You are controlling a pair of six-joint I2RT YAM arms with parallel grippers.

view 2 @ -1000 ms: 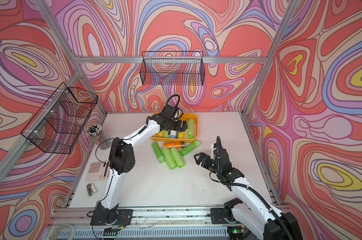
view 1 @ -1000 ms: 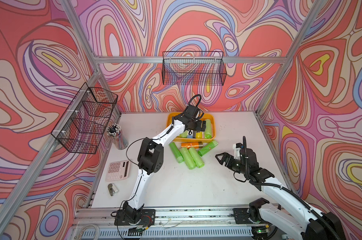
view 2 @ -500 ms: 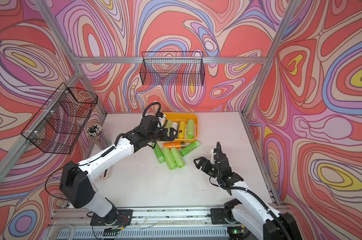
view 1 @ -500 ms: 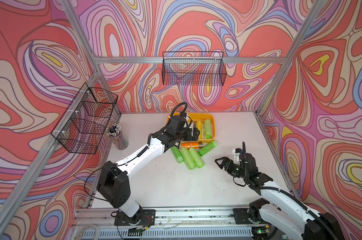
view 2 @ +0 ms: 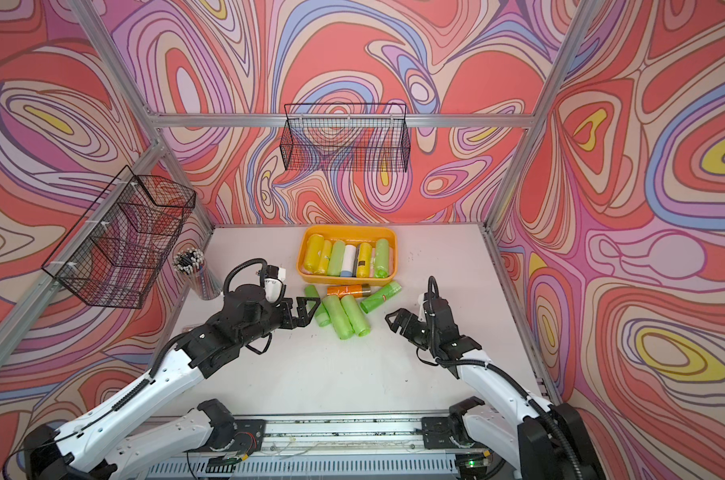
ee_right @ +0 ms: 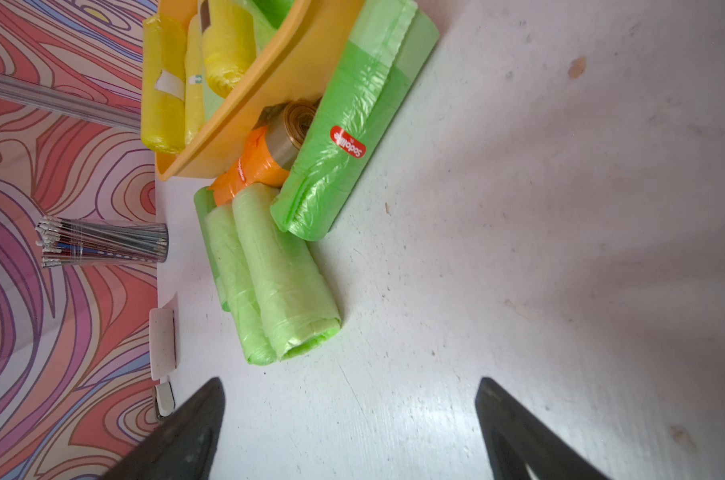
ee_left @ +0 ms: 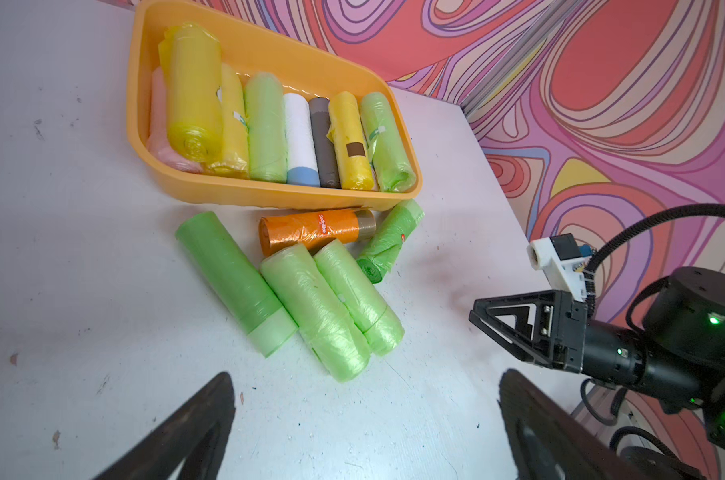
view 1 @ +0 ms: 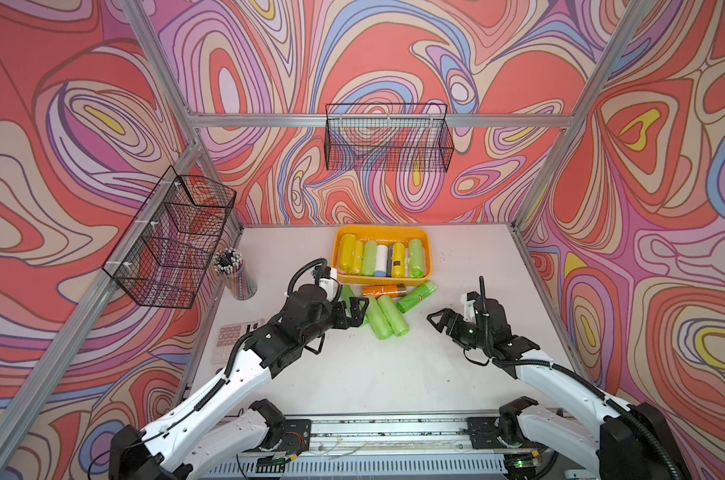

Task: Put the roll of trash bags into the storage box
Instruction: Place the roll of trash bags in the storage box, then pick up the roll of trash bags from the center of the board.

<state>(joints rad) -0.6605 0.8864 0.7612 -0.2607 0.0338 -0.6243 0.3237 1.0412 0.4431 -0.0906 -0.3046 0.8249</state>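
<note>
The orange-yellow storage box [view 1: 380, 232] [ee_left: 269, 195] at the table's back holds several rolls side by side. In front of it lie loose rolls of trash bags: three light green rolls [view 1: 388, 320] [ee_left: 315, 311], an orange roll [view 1: 383, 289] [ee_right: 248, 166] and a crumpled green roll [view 1: 417, 296] [ee_right: 344, 137]. My left gripper [view 1: 358, 311] [ee_left: 365, 376] hangs open and empty just left of the green rolls. My right gripper [view 1: 440, 321] [ee_right: 350, 380] is open and empty to their right, with bare table between its fingers.
A cup of pencils [view 1: 234, 274] and a calculator [view 1: 232, 332] sit by the left wall. Black wire baskets hang on the back wall [view 1: 388, 139] and the left wall [view 1: 173, 237]. Frame posts edge the table.
My left gripper has drawn back from over the storage box toward the front, and now hovers beside the loose green rolls. The right arm has barely shifted.
</note>
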